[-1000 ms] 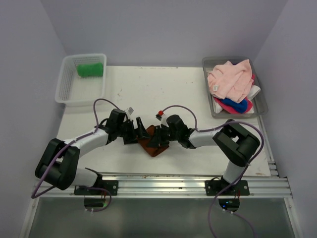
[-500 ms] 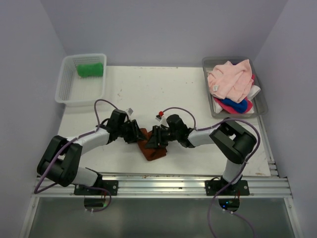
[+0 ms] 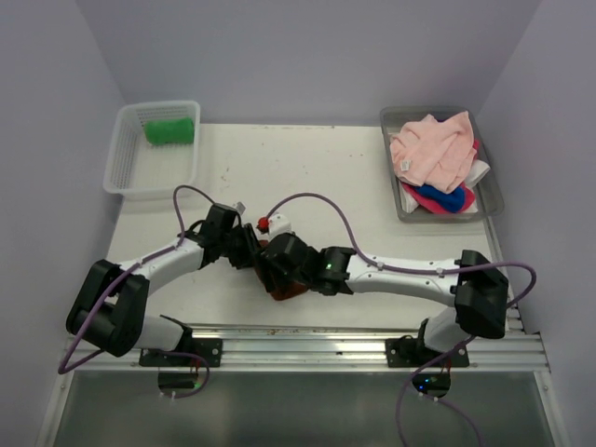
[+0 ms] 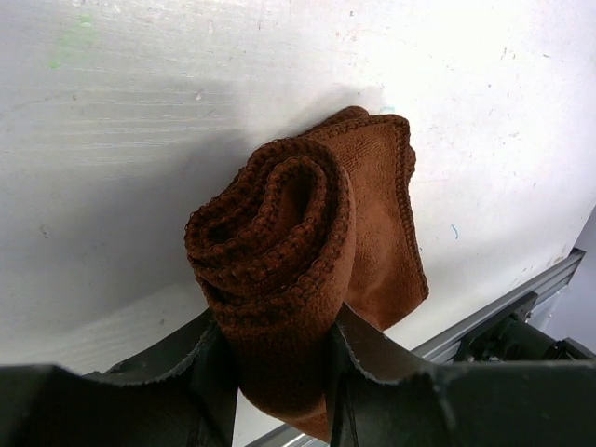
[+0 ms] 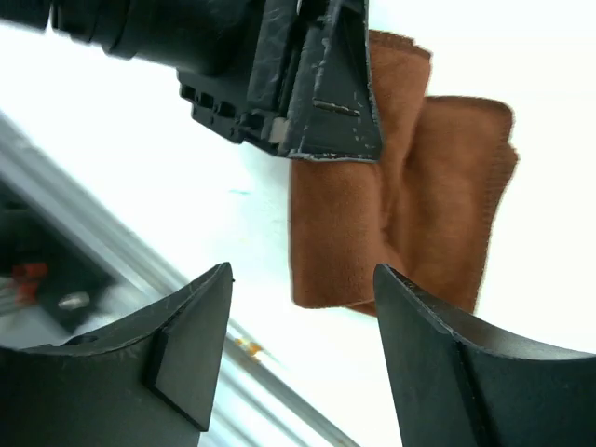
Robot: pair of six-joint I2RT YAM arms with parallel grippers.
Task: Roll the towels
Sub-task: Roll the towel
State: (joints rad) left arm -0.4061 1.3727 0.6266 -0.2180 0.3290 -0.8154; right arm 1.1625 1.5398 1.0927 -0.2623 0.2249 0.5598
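Observation:
A rust-brown towel (image 4: pixel 279 251), partly rolled, lies on the white table near the front edge. In the left wrist view its rolled end sits squeezed between my left gripper's (image 4: pixel 279 372) fingers, which are shut on it, and a flat flap trails off to the right. My right gripper (image 5: pixel 303 275) hovers open just above the towel's (image 5: pixel 372 214) flat end, holding nothing. The overhead view shows only a sliver of the brown towel (image 3: pixel 284 291) under the right wrist (image 3: pixel 291 261). Pink (image 3: pixel 433 149), blue (image 3: pixel 440 197) and magenta (image 3: pixel 413 193) towels lie heaped at the back right. A green towel (image 3: pixel 169 130) is at the back left.
The white mesh basket (image 3: pixel 126 172) holding the green towel stands at the back left corner. A grey tray (image 3: pixel 394 200) holding the heap stands at the back right. The aluminium rail (image 3: pixel 307 337) runs along the table's front edge, close to the brown towel.
My left gripper has closed on the rolled end of the brown towel. My right gripper has opened and let go, and its arm has stretched leftward over the towel.

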